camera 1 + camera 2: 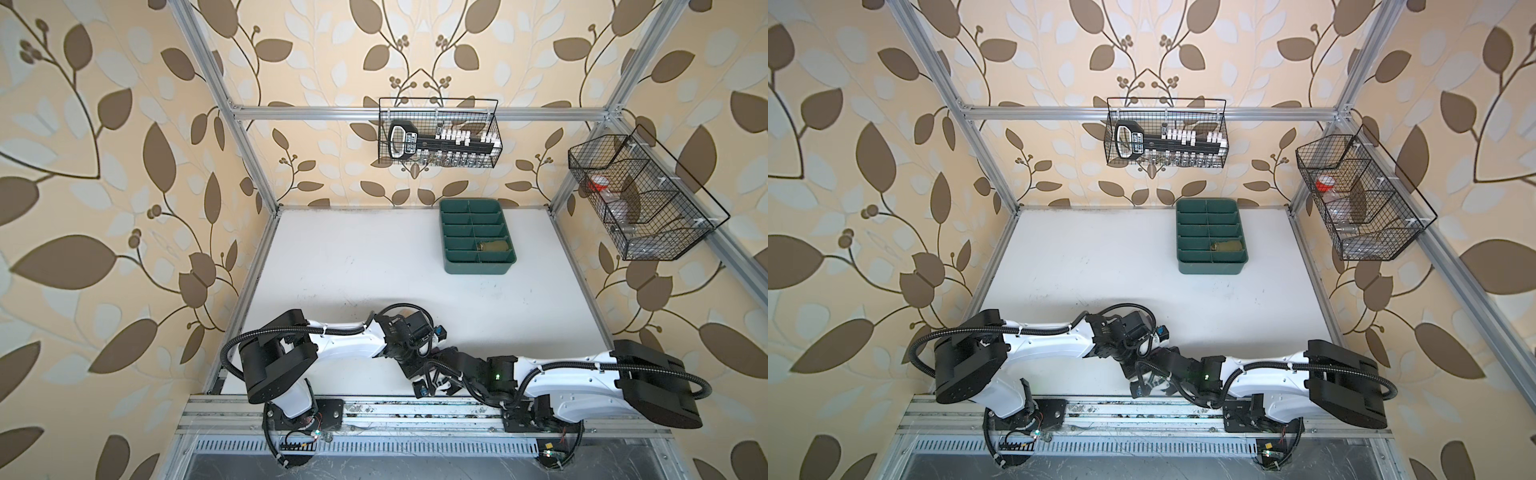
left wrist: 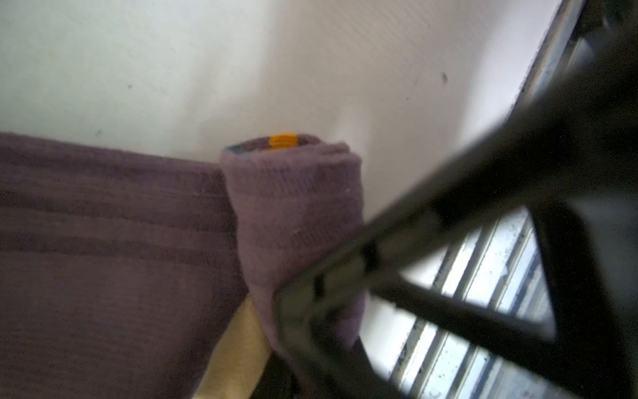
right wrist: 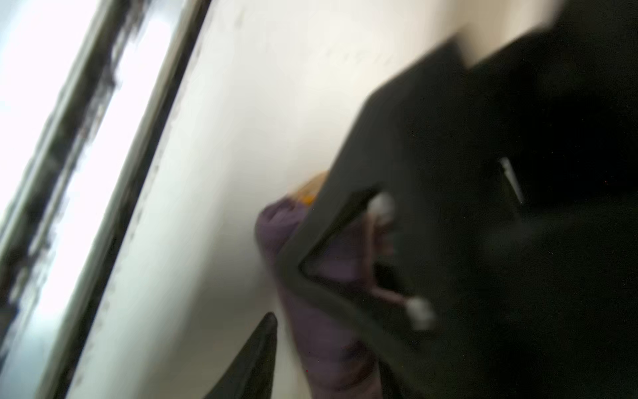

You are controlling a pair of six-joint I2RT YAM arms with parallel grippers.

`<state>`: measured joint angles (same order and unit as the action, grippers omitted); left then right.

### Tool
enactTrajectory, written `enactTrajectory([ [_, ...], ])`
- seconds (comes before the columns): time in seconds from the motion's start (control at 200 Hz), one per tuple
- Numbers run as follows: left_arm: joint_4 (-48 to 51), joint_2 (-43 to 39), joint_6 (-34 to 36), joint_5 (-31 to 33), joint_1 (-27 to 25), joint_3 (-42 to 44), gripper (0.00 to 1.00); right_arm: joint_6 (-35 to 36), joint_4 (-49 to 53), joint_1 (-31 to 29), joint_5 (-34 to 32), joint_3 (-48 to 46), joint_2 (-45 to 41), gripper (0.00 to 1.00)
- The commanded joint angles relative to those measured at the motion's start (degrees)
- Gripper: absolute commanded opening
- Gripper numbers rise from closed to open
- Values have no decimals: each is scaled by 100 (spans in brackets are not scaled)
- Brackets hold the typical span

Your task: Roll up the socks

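Note:
The purple sock lies by the table's front edge, part flat (image 2: 103, 259) and part wound into a tight roll (image 2: 293, 207) with a yellow stripe at its end and a beige patch (image 2: 238, 352) below. My left gripper (image 2: 293, 373) is shut on the roll. My right gripper (image 3: 321, 362) is open, one finger (image 3: 255, 359) beside the roll (image 3: 310, 328) with a gap. In a top view both grippers meet over the sock (image 1: 435, 352), which is mostly hidden. The olive sock (image 1: 494, 246) sits rolled in a compartment of the green tray (image 1: 478, 270).
A wire basket (image 1: 438, 133) with a tool hangs on the back wall and another wire basket (image 1: 640, 199) on the right frame. The metal rail (image 1: 415, 411) runs along the table's front edge, right in front of both grippers.

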<state>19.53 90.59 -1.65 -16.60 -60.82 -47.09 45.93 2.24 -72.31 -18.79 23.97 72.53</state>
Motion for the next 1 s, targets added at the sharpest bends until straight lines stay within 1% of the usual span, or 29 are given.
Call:
enactTrajectory([
  [0.0,470,29,-90,-309,-146,-158,17,47,1338,46,-657,-180,-65,50],
  [0.105,507,39,-81,-333,-150,-178,16,97,1314,22,-770,-221,-109,54],
  [0.2,507,85,-81,-361,-145,-195,17,29,1039,33,-776,-180,89,54],
  [0.3,524,91,-81,-366,-152,-204,17,-86,863,42,-759,-58,388,52],
  [0.41,520,89,-66,-344,-149,-212,17,-211,991,-37,-599,100,569,48],
  [0.565,534,147,-23,-293,-146,-244,17,-281,1201,-346,-257,45,273,49],
  [0.65,557,198,-2,-300,-151,-274,17,-329,1289,-412,-39,90,102,50],
  [0.795,586,199,15,-274,-145,-298,17,-418,1525,-487,124,246,18,50],
  [0.92,625,227,59,-274,-148,-340,17,-353,1231,-475,233,108,-86,50],
  [0.995,648,240,69,-282,-146,-354,17,-373,944,-355,259,24,-38,49],
])
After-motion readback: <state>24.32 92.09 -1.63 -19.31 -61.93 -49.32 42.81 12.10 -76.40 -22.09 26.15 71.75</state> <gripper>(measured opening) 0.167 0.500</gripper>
